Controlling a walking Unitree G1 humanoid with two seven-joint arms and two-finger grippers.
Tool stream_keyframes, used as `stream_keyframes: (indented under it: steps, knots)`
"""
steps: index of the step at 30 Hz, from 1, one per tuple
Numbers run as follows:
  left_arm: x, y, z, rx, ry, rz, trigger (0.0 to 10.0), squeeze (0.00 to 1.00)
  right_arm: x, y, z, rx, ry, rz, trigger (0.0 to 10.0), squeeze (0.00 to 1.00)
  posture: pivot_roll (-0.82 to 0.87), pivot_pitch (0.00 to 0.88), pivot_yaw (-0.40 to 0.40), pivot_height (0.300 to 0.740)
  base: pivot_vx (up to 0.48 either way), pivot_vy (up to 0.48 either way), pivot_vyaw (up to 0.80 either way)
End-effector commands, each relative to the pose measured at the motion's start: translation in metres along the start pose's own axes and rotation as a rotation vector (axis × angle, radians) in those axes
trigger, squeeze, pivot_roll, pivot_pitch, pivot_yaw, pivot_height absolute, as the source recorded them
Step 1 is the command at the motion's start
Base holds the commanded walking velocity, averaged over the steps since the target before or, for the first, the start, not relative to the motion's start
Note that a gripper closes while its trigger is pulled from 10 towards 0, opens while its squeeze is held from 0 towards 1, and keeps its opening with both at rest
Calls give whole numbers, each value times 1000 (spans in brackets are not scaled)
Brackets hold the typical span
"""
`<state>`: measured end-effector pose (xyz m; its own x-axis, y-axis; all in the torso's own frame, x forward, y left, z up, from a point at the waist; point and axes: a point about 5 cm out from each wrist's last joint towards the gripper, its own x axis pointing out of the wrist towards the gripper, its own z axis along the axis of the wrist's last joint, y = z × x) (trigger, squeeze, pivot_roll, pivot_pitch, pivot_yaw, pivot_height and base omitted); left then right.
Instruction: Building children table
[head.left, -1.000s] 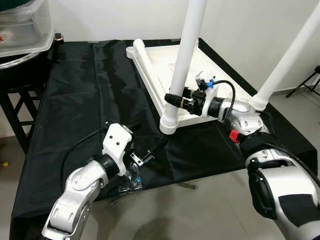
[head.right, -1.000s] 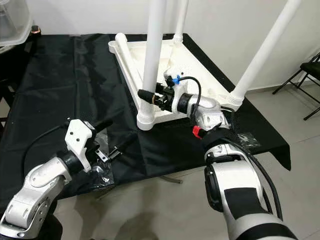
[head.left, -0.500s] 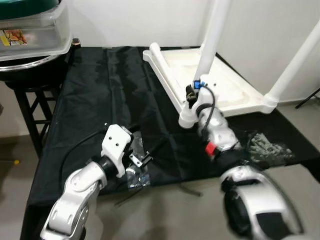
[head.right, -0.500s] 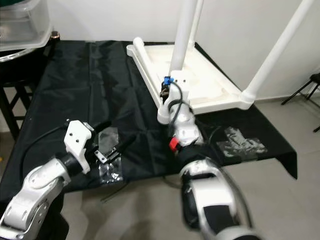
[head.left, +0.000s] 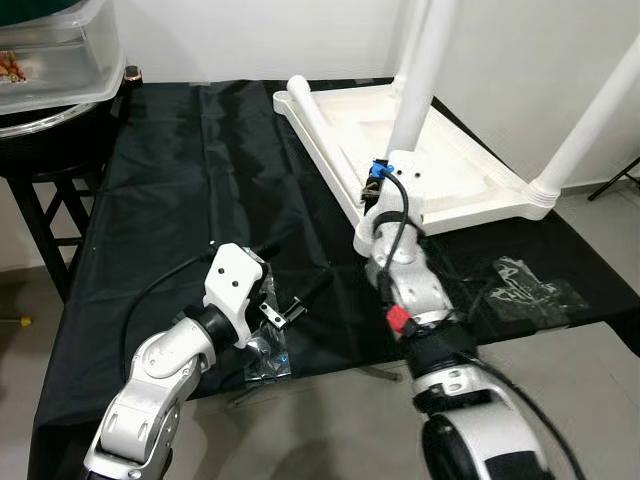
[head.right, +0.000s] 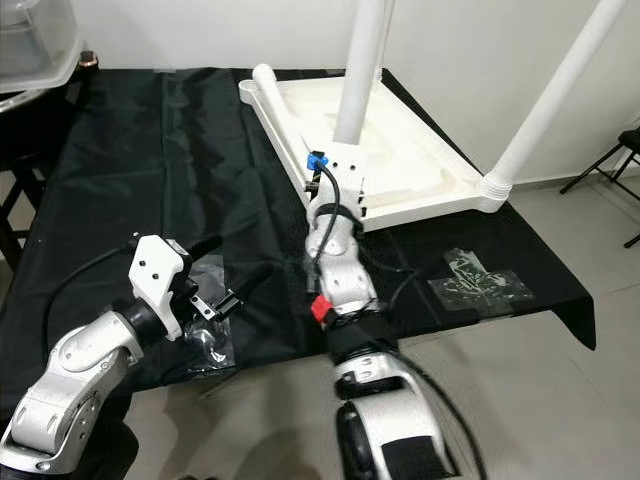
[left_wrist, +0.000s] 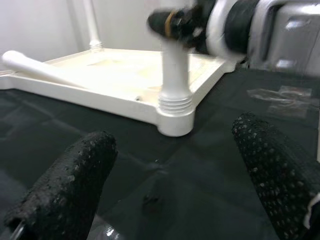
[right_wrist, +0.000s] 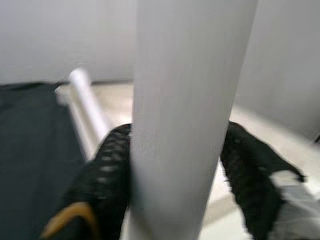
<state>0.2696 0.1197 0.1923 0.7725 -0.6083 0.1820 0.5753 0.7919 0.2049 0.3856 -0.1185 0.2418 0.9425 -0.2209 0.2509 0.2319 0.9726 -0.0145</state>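
A white plastic children's table (head.left: 440, 185) lies upside down on a workbench draped in black cloth (head.left: 180, 180), toward the far right part of the cloth. Its legs point upward: the near leg (head.left: 415, 90) rises from the corner socket closest to us, another leg (head.left: 590, 110) stands at the right corner, and a loose leg (head.left: 320, 120) lies flat along the table's left edge.

Our right gripper (right_wrist: 175, 175) reaches forward to the near leg just above its threaded base. In the right wrist view the white tube sits between the two black fingers (right_wrist: 107, 170), which press against both of its sides, so the pincer is closed around the leg to about the tube's width.

Our left gripper (left_wrist: 170, 200) hangs low over the cloth near the front edge, well apart from the table. Its two pads (left_wrist: 70, 185) are spread wide with nothing between them. Just beside it on the cloth lies a small clear plastic bag (head.left: 268, 355), contents too small to make out. A second clear bag (head.left: 525, 290) lies flat on the cloth to the right, in front of the table.

At the far left a clear storage bin (head.left: 55, 60) rests on a dark stand.

We judge the step in hand to be seating or tightening the near leg in its corner socket. The next move likely calls for turning the leg about its own axis while keeping it upright, so the thread does not cross or bind
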Motion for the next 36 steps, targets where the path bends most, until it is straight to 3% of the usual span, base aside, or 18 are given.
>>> stream_keyframes:
  steps: [1,2,3,8,10,11,13,16,17,19,21,23,24,25,31,34,36]
  knots:
    - [2,0,-2,7,3,-2,10000,0,2,-12,6,-21,-33,-14,10000,490,64,130,-80,740,0,0,0]
    - [2,0,-2,7,3,-2,10000,0,2,-12,6,-21,-33,-14,10000,490,64,130,-80,740,0,0,0]
    - [2,0,-2,9,3,-1,10000,0,1,-12,5,-24,-28,3,10000,0,64,127,-81,740,0,0,0]
    - [2,0,-1,11,4,-1,10000,0,5,-10,6,43,-23,152,10000,0,64,131,-80,740,0,0,0]
    - [3,1,-1,12,3,0,10000,0,7,-3,3,83,-4,337,10000,0,66,130,-83,740,0,0,0]
    - [3,1,-1,12,3,0,10000,0,7,-3,3,83,-4,337,10000,0,66,130,-83,740,0,0,0]
    - [3,1,-1,13,2,0,10000,0,8,-1,-1,73,25,503,10000,0,69,130,-86,740,0,0,0]
    - [3,1,-1,13,1,1,10000,0,8,-2,-4,73,46,602,10000,0,68,131,-87,740,0,0,0]
    - [2,1,-1,12,0,2,10000,0,7,-3,-7,56,68,731,10000,0,70,130,-86,740,0,0,0]
    - [2,1,-1,12,0,2,10000,0,7,-3,-7,56,68,731,10000,0,70,130,-86,740,0,0,0]
    - [2,1,0,14,0,5,10000,0,3,-9,-11,24,115,988,10000,0,76,125,-90,740,0,0,0]
    - [2,1,0,14,0,5,10000,0,3,-9,-11,24,115,988,10000,0,76,125,-90,740,0,0,0]
    - [1,2,0,17,0,6,10000,0,2,-13,-10,25,137,1088,10000,0,79,122,-91,740,0,0,0]
    - [1,2,0,17,0,6,10000,0,2,-13,-10,25,137,1088,10000,0,79,122,-91,740,0,0,0]
    - [-1,3,0,27,3,10,10000,0,4,-22,3,-11,173,1379,10000,0,87,108,-92,740,0,0,0]
    - [-1,3,1,28,1,11,10000,0,8,-24,7,-30,180,1394,10000,0,89,108,-93,740,0,0,0]
    - [-1,3,1,27,2,10,10000,0,13,-22,8,-74,180,1329,10000,0,89,106,-92,740,0,0,0]
